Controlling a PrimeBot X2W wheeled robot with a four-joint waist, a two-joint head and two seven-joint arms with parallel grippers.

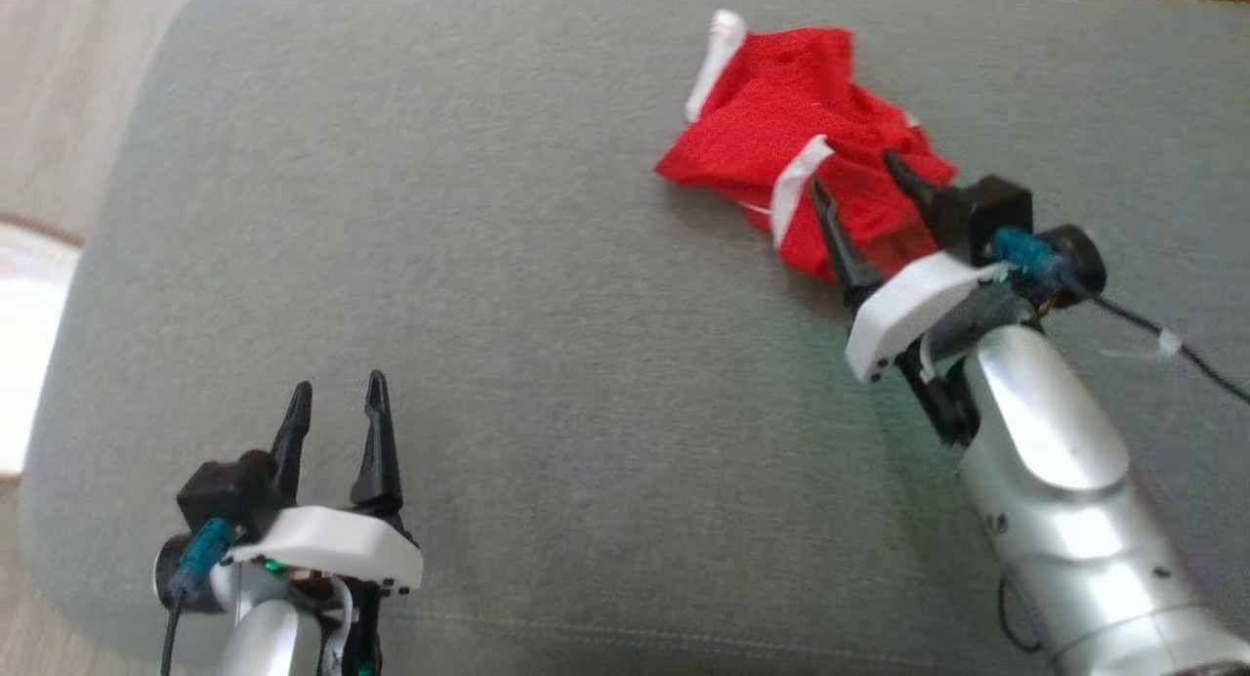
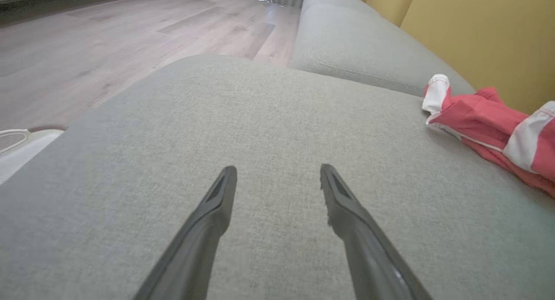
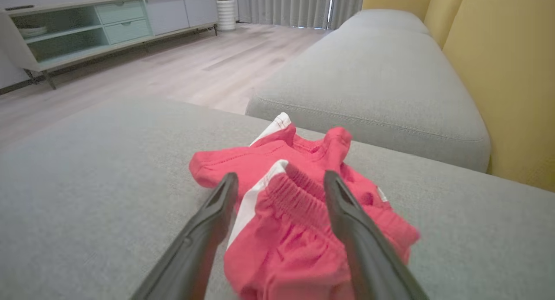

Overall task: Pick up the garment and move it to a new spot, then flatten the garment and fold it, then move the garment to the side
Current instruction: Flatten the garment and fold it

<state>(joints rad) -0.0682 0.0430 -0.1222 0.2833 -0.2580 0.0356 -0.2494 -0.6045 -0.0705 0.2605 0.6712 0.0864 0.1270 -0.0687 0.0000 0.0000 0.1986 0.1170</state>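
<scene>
The garment (image 1: 781,119) is a crumpled pair of red shorts with white stripes, lying on the far right part of the grey sofa cushion (image 1: 488,266). My right gripper (image 1: 857,180) hovers over its near end, open, with a finger on each side of the elastic waistband (image 3: 299,196). In the right wrist view the garment (image 3: 282,161) lies between and beyond those fingers (image 3: 208,217). My left gripper (image 1: 337,391) stands open over bare cushion at the lower left, far from the cloth. The garment (image 2: 490,126) shows at the right edge of the left wrist view, to the right of the left gripper (image 2: 277,172).
A second grey cushion (image 3: 368,83) adjoins beyond the garment, with yellow back cushions (image 3: 507,74) to the right. The cushion's left edge drops to a wooden floor (image 2: 86,53). A low sideboard (image 3: 108,27) stands across the room. A white object (image 2: 17,144) sits by the left edge.
</scene>
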